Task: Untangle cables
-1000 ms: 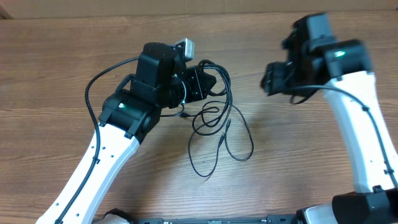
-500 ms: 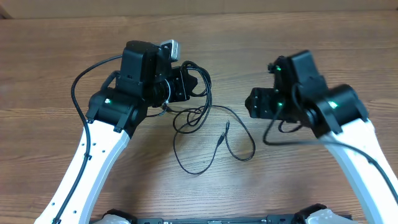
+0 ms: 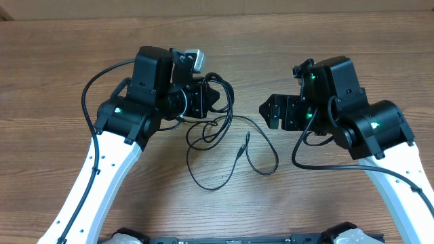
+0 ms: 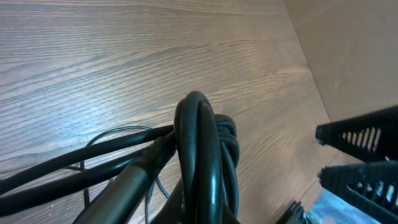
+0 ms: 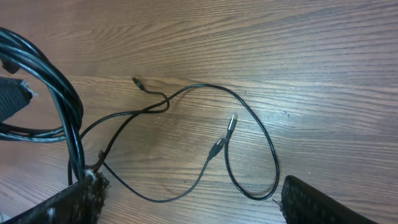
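Note:
The cables (image 3: 218,129) are thin black cords. My left gripper (image 3: 214,97) is shut on a bunch of them, lifted above the wooden table (image 3: 325,41). The left wrist view shows that looped bunch (image 4: 199,149), which hides the fingers. Loose strands trail onto the table (image 5: 205,37), where two plug tips (image 5: 231,122) lie close together and a third (image 5: 135,81) lies farther left. My right gripper (image 3: 268,112) is open beside the strands with nothing in it. Its fingers (image 5: 323,202) stand wide on either side of a cable loop below them.
Bare wood-grain table surrounds the cables. A paler surface lies beyond the table's far edge (image 3: 217,5). Thicker black wires (image 3: 95,88) are fixed along both arms. The right gripper's ribbed fingers (image 4: 357,134) show at the right of the left wrist view.
My right arm has swung to the left towards the cables, and its jaws have widened. My left arm shifted left with the bunch, dragging the strands.

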### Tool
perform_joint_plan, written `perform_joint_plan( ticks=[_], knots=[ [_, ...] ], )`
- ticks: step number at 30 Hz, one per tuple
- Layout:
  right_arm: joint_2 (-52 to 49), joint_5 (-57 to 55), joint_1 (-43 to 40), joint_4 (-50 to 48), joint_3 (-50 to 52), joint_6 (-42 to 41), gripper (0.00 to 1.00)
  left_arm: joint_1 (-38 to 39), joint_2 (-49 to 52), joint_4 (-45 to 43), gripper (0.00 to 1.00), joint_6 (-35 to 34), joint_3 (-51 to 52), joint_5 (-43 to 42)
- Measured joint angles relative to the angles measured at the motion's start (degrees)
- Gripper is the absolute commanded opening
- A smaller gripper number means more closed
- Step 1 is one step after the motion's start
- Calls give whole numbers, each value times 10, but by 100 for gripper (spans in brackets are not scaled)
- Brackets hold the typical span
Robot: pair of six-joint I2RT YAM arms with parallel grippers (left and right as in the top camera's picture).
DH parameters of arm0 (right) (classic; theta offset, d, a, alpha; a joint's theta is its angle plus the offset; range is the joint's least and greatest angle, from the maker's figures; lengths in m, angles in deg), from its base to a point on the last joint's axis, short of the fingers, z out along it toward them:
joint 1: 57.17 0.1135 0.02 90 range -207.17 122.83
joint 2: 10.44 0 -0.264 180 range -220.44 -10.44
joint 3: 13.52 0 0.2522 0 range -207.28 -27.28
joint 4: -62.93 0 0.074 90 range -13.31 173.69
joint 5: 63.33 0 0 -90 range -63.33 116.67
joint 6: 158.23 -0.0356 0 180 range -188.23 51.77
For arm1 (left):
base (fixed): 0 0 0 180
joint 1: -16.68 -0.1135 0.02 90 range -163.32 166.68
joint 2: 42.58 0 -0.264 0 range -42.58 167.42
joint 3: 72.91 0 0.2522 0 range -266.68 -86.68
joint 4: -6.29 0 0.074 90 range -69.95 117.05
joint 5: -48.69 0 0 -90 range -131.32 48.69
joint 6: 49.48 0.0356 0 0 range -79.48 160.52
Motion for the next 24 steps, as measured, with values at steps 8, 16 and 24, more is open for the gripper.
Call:
perform_joint_plan(
  ticks=[8, 16, 24],
  knots=[
    [0, 0, 0, 1, 0, 1, 100, 0, 0, 10, 4, 51, 0, -30],
    [0, 35, 0, -41, 0, 0, 100, 0, 0, 20, 4, 158, 0, -54],
    [0, 172, 0, -94, 0, 72, 95, 0, 0, -17, 4, 228, 0, -148]
  ],
)
